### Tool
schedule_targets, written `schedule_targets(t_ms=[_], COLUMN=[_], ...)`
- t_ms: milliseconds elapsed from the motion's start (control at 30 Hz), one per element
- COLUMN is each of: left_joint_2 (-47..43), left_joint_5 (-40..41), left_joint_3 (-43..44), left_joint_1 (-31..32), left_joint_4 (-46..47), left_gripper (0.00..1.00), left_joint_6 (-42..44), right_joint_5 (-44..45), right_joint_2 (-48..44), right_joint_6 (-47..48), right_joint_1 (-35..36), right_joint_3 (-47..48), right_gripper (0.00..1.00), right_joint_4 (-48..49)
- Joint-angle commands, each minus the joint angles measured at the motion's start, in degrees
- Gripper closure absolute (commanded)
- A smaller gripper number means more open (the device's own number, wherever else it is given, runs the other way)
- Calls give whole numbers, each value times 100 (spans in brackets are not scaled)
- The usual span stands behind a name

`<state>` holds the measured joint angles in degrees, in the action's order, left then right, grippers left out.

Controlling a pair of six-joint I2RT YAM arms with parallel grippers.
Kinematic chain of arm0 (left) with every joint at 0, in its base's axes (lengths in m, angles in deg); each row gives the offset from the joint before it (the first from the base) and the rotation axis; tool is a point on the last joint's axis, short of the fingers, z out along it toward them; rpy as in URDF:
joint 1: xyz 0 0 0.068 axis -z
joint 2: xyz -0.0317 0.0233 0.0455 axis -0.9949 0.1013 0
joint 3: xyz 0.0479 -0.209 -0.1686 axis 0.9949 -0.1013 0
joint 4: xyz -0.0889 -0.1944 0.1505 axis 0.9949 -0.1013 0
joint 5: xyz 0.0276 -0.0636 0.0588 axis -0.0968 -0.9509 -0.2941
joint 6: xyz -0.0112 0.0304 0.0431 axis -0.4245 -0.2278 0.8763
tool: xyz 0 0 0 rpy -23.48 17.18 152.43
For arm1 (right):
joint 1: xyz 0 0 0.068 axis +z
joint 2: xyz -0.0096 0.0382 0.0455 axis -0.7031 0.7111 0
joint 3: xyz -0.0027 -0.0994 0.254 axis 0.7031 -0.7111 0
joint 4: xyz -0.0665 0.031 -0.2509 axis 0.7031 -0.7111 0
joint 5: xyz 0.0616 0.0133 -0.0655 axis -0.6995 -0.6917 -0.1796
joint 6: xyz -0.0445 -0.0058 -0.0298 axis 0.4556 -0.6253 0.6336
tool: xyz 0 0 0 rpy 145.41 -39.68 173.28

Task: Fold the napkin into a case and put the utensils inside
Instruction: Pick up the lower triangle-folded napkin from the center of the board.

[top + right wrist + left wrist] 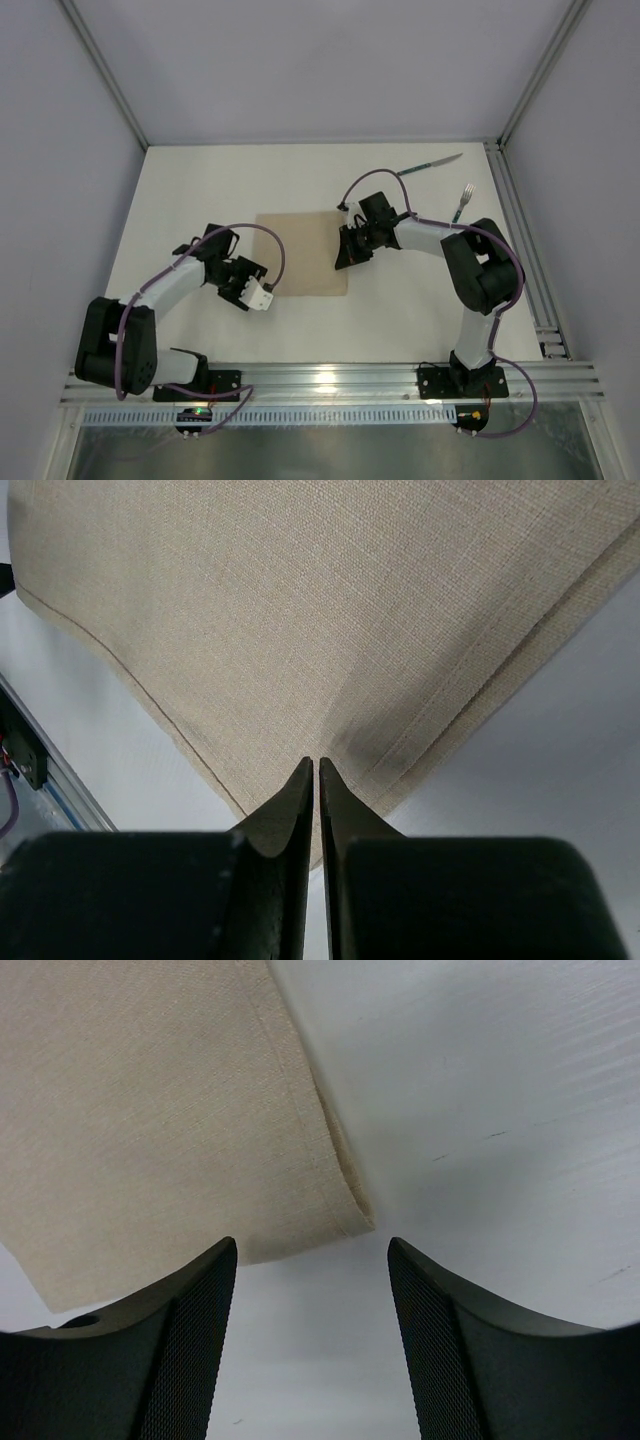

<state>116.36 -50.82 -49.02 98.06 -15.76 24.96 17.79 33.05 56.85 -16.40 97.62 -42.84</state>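
Nearest, lower left of the overhead view: left gripper [266,297], spread wide and holding nothing, just off the lower left corner of the napkin [302,255]. From its wrist camera, only bare white table [500,1110] between the 2 dark fingers, with the hemmed cloth corner just beyond them, untouched. Mid-frame: napkin flat on the table as a near-square of beige, doubled into layers along one edge. At its right edge: right gripper [345,258], closed to a thin slit just above the cloth corner, the cloth smooth at the tips, so apparently not pinching it. Farther, upper right: fork [463,203], clear of the cloth, tines toward the top of the frame. Farthest: knife [430,165], slanted, well apart from the napkin.
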Motion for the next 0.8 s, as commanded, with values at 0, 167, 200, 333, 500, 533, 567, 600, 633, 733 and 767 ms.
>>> schedule_targets(t_ms=[0,167,200,333,500,533,567,600,633,733,767], left_joint_2=[6,129,173,270,367,384,393,402,411,411,402], left_joint_5=[-137,-312,-338,-347,-400,-417,-461,-488,-514,-637,-707], left_joint_3=[-109,-135,-135,-214,-373,-381,-390,-416,-417,-417,-399], left_joint_1=[19,19,28,28,37,46,37,37,46,46,46], left_joint_4=[-65,267,295,348,480,488,488,488,480,471,480], left_gripper=[36,35,35,36,51,55,61,64,67,78,84], left_joint_6=[799,817,799,817,808,791,782,764,755,624,415], right_joint_5=[-119,-216,-216,-225,-286,-304,-312,-321,-321,-234,-181], right_joint_2=[-250,-223,-241,-302,-294,-302,-320,-320,-355,-477,-522], right_joint_6=[102,129,120,120,111,102,85,76,76,111,129], right_joint_1=[12,12,12,3,12,20,12,12,20,20,29], right_joint_3=[128,164,146,102,102,93,85,85,76,14,-21], right_gripper=[92,91,92,92,92,92,91,91,91,91,91], right_joint_4=[10,-17,-25,1,27,53,62,88,97,159,176])
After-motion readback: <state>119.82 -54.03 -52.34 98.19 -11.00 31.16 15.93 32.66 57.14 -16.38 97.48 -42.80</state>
